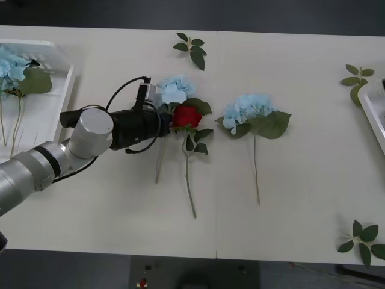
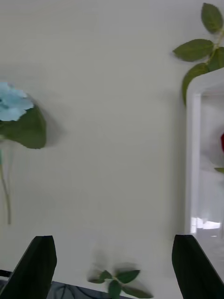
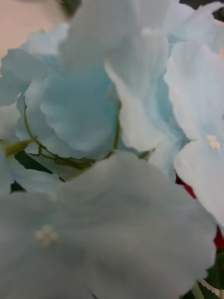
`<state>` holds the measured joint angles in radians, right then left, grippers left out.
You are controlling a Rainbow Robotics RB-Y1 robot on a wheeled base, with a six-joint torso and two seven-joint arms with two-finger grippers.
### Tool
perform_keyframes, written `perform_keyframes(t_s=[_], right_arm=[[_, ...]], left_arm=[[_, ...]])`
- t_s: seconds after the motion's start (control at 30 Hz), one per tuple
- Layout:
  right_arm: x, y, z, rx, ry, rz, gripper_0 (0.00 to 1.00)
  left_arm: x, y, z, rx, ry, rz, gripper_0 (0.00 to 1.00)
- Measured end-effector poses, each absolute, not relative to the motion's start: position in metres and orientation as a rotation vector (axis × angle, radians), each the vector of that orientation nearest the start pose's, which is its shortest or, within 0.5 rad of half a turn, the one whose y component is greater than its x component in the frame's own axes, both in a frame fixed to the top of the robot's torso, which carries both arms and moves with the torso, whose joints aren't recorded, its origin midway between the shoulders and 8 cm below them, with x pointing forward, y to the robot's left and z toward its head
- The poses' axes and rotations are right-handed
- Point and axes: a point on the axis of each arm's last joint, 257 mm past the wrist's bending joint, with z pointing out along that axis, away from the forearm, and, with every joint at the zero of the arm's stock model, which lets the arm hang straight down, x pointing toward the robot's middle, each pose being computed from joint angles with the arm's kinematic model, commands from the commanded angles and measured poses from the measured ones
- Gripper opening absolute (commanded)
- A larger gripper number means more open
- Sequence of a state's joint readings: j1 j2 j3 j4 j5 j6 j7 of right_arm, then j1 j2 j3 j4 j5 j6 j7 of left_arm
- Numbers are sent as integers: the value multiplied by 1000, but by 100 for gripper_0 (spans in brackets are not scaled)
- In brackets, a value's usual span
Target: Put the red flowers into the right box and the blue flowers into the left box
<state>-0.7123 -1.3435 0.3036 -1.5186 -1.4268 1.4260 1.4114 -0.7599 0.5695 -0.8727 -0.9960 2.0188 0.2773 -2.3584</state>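
We start with the tabletop (image 1: 289,229), which carries the sorting we have left. At its left edge the left box (image 1: 57,114) already holds blue flowers (image 1: 11,66), at least one head with stems and a leaf, so we judge that part begun. At the right edge the right box (image 1: 374,117) shows little more than a corner from the front; the right wrist view catches a sliver of red inside its wall (image 2: 193,154), likely a rose already placed.

Three blooms lie loose mid-tabletop: a blue flower (image 1: 176,89) touching the red flower (image 1: 187,115) just beside it, and another blue flower (image 1: 249,111) apart to the right.

Our left pincer (image 1: 161,107) sits at the first blue head, whose petals crowd its wrist camera; we cannot tell whether it has closed. Our right pincer (image 2: 112,261) hangs spread and empty near the right box.

Loose leaf sprigs (image 1: 191,48) are not ours to sort.
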Motion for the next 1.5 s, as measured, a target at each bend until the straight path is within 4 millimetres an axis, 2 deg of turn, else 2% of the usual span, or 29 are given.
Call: perform_keyframes(t_s=[0.07,0.17,0.27,0.37,0.47,0.6,0.7,0.8,0.97,1.2,1.33,1.37,1.4,1.43,1.5], right_arm=[[484,-378,-82,-106,2645,150,72],[479,-346,-97,-144,2639,148,73],[470,-325,-124,-200,2640,96,72],[456,-308,-157,-161,2668,69,73],[446,-283,-190,-156,2686,66,72],[443,-244,-222,-190,2670,104,73],[445,-219,-238,-139,2655,130,73],[450,-200,-245,-111,2626,146,72],[459,-186,-259,-121,2602,147,73],[474,-187,-267,-76,2583,172,72],[479,-189,-272,-62,2576,186,72],[480,-189,-275,-60,2575,192,73],[481,-190,-280,-56,2576,195,73],[482,-191,-285,-54,2576,190,73],[487,-194,-297,-38,2575,169,72]], left_arm=[[603,73,-275,420,2017,-679,0],[601,72,-273,418,2020,-697,0],[598,74,-270,436,2022,-706,0],[589,81,-272,484,2052,-728,0],[585,93,-265,513,2075,-756,0],[590,116,-250,509,2074,-752,0],[591,135,-245,517,2087,-737,0],[588,152,-243,541,2106,-720,0],[591,178,-230,577,2110,-677,0],[591,217,-206,597,2101,-643,0],[590,234,-205,570,2102,-631,0],[589,235,-208,568,2107,-630,14],[587,236,-212,567,2114,-629,76],[586,236,-216,569,2121,-627,100],[583,235,-225,578,2136,-619,100]])
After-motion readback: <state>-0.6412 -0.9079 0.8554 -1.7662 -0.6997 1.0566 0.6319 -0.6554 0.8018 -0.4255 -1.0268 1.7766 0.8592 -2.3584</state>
